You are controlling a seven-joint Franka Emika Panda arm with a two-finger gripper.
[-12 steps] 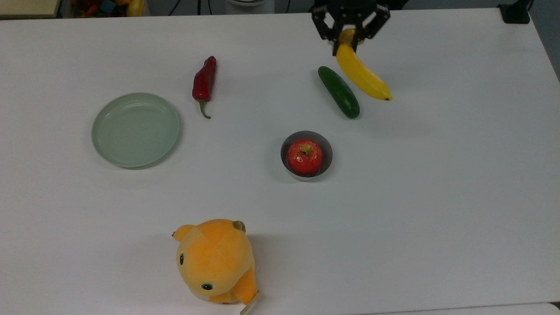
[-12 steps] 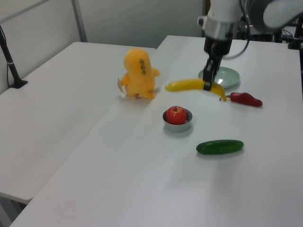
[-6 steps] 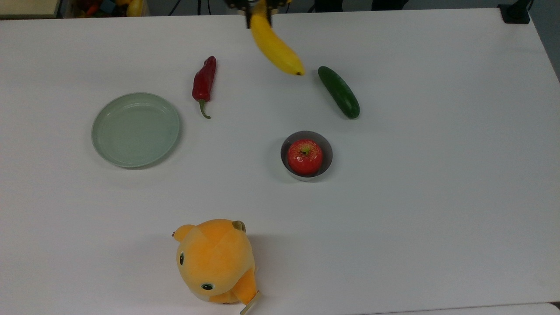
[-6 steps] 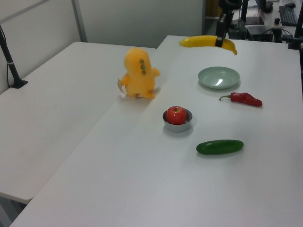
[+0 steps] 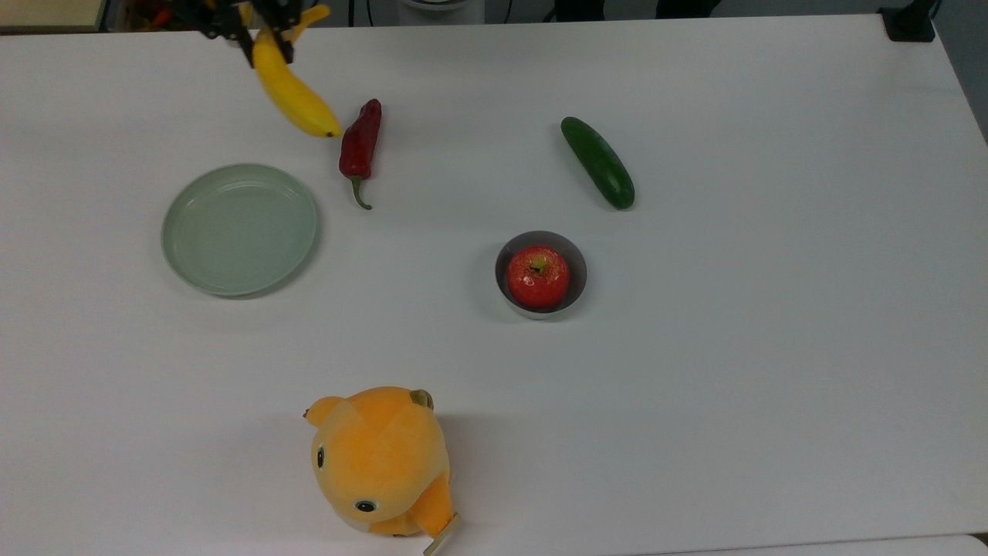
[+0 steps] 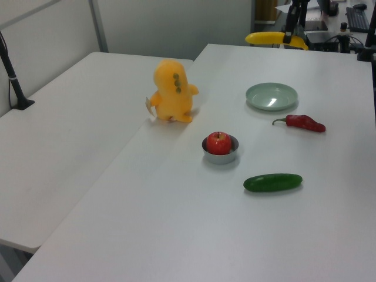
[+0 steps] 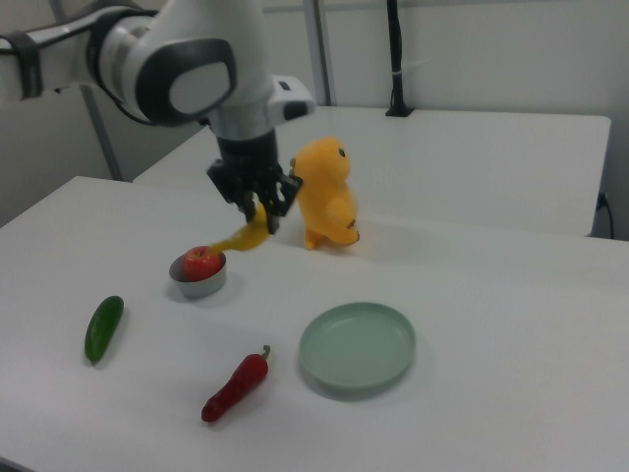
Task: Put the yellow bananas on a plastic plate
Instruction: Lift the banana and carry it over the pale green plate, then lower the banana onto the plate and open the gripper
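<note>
The banana (image 5: 296, 96) is in the air, pinched at its stem end by my gripper (image 5: 266, 38); the fingers press on the fruit from both sides and the dark tip hangs free. In the top view it sits at abt 12 o'clock from the plate (image 5: 239, 228), a bit toward 1, near but not yet over the rim.

What changed: one sec ago I held it just beside the cucumber (image 5: 597, 161), on the top view's right. Half a sec ago it was near the middle of the far edge. Now it has passed the red chili (image 5: 360, 147), and its tip is just at 8 o'clock of the chili's top. So the carry goes fast across the table (image 5: 772, 347) toward the plate, w/o touching anything.

For the task, I judge the transport nearly done; what remains is to come toward 6 o'clock over the plate, go down and release.

The apple (image 5: 538, 276) in the grey bowl (image 5: 577, 266) and the orange plush toy (image 5: 382, 461) are well apart and did not move.
</note>
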